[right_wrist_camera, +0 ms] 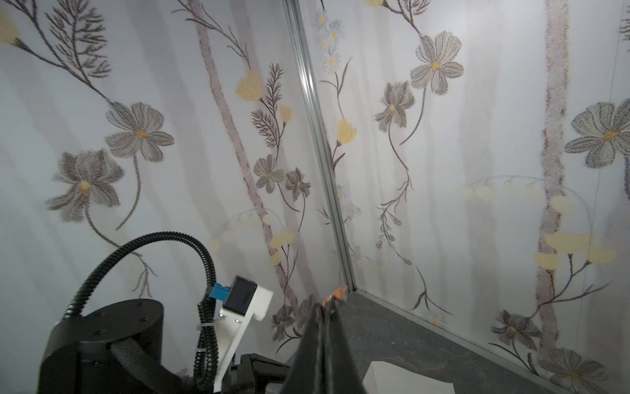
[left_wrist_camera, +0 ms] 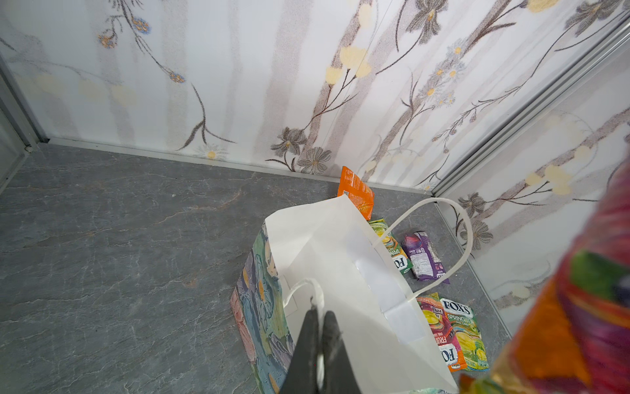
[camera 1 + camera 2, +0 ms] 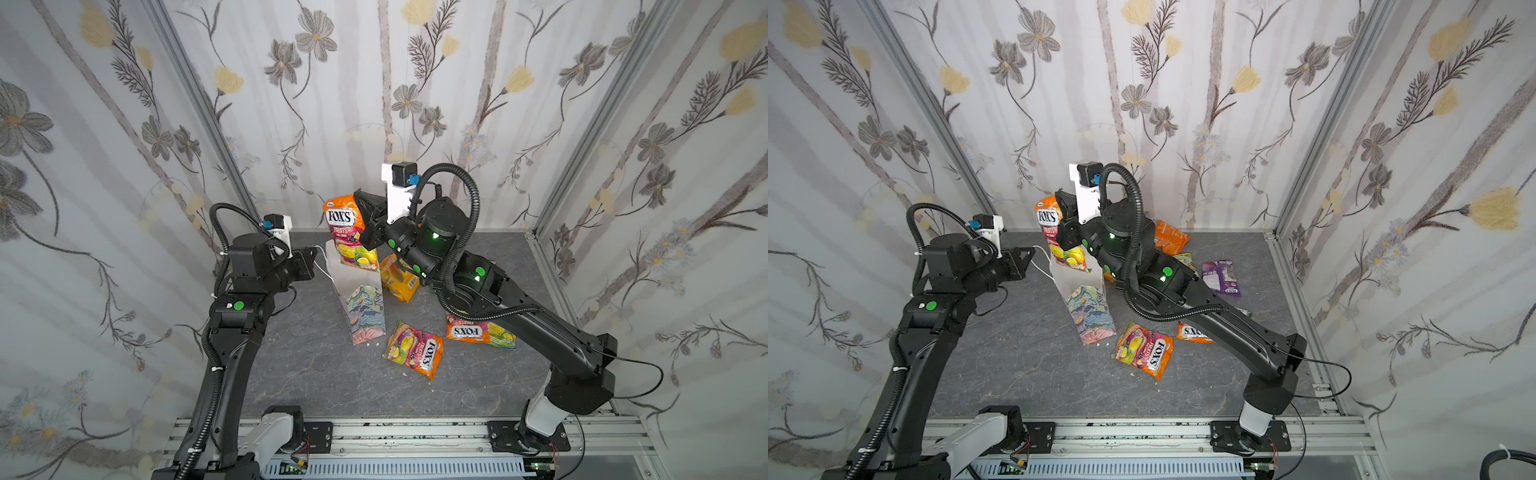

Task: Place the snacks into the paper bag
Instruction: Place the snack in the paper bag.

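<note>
The orange FOX'S packet (image 3: 347, 232) hangs from the right tool (image 1: 324, 308), which is clenched on its upper edge. Just under it is the open mouth of the paper bag (image 3: 365, 309). The bag stands upright on the bench (image 3: 299, 353), beside the left tool (image 2: 318, 312), which is clamped on a white cord handle (image 2: 303, 285). Loose packets (image 3: 414, 350) lie on the bench below the right tool.

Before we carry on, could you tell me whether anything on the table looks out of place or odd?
Only small things: white flecks lie at the base of the paper bag, perhaps torn paper, and one orange packet stands propped against the back wall instead of lying flat.
</note>
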You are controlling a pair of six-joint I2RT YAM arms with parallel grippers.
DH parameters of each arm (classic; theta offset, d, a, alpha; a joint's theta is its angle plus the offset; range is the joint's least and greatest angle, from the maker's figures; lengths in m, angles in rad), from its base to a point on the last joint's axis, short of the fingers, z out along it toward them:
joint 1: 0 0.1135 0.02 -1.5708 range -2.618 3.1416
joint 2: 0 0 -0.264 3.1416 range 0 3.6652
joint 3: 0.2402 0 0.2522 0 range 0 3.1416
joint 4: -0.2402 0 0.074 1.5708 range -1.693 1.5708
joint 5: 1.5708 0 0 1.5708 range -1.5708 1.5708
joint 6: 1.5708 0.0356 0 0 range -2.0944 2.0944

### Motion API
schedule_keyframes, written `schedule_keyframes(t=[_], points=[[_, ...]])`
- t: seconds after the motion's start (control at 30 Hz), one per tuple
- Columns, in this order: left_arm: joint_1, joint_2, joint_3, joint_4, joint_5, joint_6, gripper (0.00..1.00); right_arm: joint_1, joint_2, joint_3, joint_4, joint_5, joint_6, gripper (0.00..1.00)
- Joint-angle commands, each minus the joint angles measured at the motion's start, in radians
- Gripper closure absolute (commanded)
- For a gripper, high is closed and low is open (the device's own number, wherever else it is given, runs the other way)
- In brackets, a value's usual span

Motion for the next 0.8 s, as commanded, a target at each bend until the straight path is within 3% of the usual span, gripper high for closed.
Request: schedule_keyframes(t=[0.0,0.77], points=[[0.001,-0.004,0.001,0.008,0.004,0.016,1.00,0.005,0.020,0.010,0.045,0.094,-0.017,1.00],[0.001,-0.014,-0.017,-0.014,-0.039,0.046,1.00,0.012,0.167,0.010,0.031,0.205,0.043,1.00]])
